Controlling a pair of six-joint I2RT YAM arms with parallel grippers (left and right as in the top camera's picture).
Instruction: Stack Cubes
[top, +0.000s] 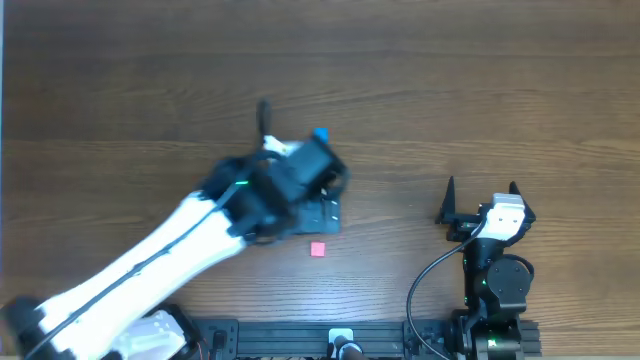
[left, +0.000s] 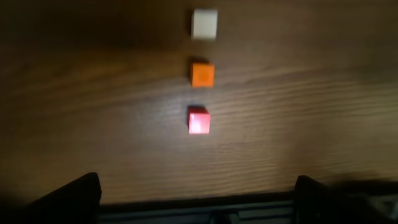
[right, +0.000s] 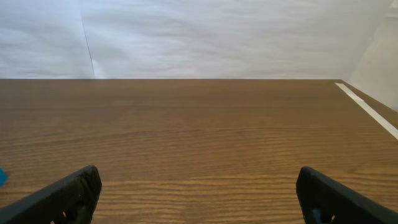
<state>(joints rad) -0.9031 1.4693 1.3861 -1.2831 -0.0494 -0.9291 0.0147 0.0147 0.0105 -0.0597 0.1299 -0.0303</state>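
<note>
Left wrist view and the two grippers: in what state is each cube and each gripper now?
red cube: flat on the table, unstacked, not gripped.
orange cube: flat on the table, unstacked, apart from both neighbours.
white cube: flat on the table, unstacked.
left gripper: open, empty.
right gripper: open, empty.

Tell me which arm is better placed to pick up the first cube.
Left. The open left gripper has the red cube, orange cube and white cube lined up directly before it. The right gripper rests off to the side, away from them.
</note>
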